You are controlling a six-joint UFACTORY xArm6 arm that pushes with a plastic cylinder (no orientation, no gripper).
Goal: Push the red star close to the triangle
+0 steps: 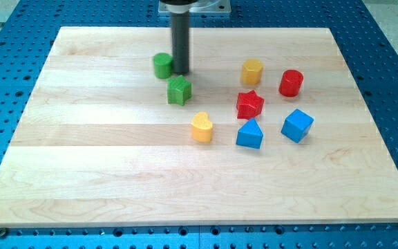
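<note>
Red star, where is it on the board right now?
The red star sits right of the board's centre in the camera view, just above the blue triangle, below the yellow block, with the red cylinder to its upper right.

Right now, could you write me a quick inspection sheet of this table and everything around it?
Surface: pale wooden board, lying flat.
Job's things: red star sits just above the blue triangle, a small gap between them.
Clutter: green cylinder, green star-like block, yellow heart, yellow block, red cylinder, blue cube.
Gripper: none; my tip stands right beside the green cylinder on its right, above the green star-like block, well to the left of the red star.
Cables: nothing seen.
Surroundings: blue perforated base around the board.
</note>
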